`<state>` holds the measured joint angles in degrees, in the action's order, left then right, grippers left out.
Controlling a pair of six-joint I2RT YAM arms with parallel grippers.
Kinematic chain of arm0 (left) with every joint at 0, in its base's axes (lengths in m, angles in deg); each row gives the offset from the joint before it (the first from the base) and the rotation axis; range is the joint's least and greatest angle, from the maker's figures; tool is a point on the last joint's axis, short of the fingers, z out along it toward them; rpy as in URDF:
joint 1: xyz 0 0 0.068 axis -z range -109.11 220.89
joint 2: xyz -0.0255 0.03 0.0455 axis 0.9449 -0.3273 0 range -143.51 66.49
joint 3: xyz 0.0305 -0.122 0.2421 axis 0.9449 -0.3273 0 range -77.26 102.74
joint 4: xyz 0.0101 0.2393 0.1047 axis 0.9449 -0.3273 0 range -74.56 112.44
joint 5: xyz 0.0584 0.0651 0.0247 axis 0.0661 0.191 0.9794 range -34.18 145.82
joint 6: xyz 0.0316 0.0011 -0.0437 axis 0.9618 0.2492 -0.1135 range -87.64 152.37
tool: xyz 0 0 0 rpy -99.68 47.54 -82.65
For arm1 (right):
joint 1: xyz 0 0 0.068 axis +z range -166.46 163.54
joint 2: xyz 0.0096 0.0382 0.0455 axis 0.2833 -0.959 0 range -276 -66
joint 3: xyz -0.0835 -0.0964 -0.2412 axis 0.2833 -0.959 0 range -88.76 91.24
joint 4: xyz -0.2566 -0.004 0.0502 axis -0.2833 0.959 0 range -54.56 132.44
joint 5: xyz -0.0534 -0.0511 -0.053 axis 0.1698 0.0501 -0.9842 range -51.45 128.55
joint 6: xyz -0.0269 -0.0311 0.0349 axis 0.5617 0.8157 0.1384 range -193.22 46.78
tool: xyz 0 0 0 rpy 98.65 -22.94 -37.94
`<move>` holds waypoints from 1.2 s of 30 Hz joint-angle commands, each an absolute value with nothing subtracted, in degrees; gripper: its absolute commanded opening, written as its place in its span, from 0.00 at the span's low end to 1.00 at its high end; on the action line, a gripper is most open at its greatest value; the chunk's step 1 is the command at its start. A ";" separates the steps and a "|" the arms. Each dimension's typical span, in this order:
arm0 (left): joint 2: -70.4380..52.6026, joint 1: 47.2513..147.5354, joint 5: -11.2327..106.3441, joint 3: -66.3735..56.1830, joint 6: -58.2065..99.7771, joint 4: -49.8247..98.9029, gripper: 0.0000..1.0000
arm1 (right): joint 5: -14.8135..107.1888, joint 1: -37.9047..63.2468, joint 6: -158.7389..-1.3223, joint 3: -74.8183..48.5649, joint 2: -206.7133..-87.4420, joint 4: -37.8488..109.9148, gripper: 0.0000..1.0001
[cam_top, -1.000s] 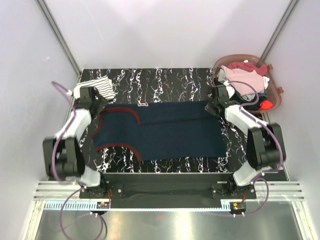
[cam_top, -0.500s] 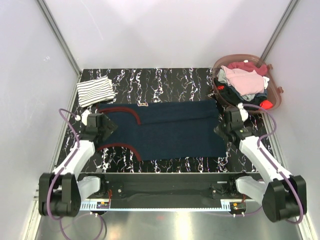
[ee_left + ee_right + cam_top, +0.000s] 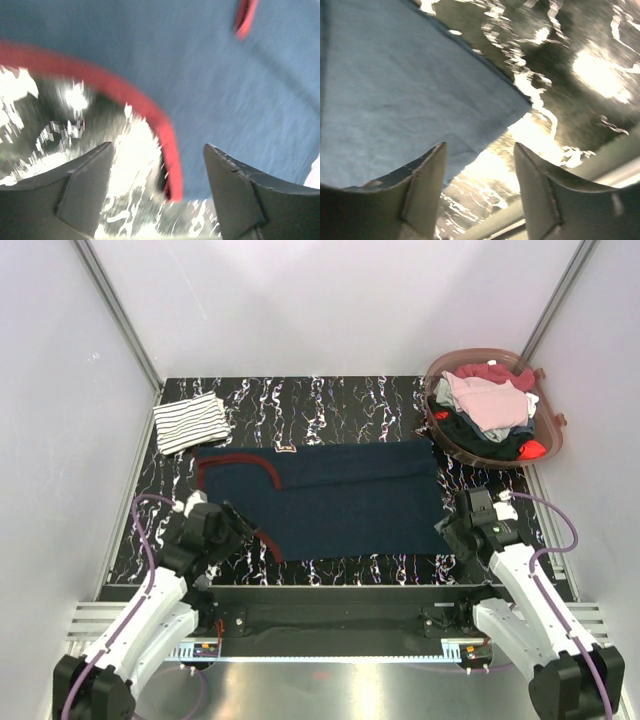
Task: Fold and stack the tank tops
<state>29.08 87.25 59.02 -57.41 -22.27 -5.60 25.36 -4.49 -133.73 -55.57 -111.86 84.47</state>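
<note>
Listing left to right, with handling notes for the fold in hand.

Striped tank top (image 3: pixel 190 422): is lying folded at the far-left corner of the desk (image 3: pixel 340 395), apart from everything else. It is probably serving as the base of the stack.

Left end effector (image 3: pixel 157 150): is hovering over the near-left corner of the navy tank top (image 3: pixel 340 498). Its fingers (image 3: pixel 85 185) are standing well apart and gripping nothing. The red armhole trim (image 3: pixel 125 95) is running between them.

Navy tank top: is lying flat across the middle of the desk, neck to the left and hem to the right. A lengthwise crease is showing near its far edge.

Right end effector (image 3: pixel 480 147): is hanging over the near-right hem corner (image 3: pixel 522 102), jaws apart and empty. Whether the fingertips are touching the cloth cannot be told.

Basket (image 3: pixel 548 430): is sitting at the far right, heaped with other clothes.

Handling note, as judgement: the next fold seems to be calling for both end effectors to be pinching the near edge at matching points. Lifting together and level should be keeping the hem from skewing. Catching one end late is risking a twisted, uneven panel.
</note>
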 commanded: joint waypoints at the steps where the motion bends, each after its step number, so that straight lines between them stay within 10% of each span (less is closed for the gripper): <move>1: 28.61 91.89 56.26 -59.77 -28.45 -5.27 0.75 | 22.55 -4.68 -138.52 -55.45 -115.29 88.70 0.61; 25: 13.75 113.96 65.92 -54.24 -38.39 -4.19 0.71 | 16.83 -6.08 -144.67 -55.01 -131.73 81.77 0.58; 36: 13.23 115.54 65.22 -55.47 -39.88 -4.37 0.66 | 17.10 -7.05 -144.93 -54.57 -133.24 80.61 0.26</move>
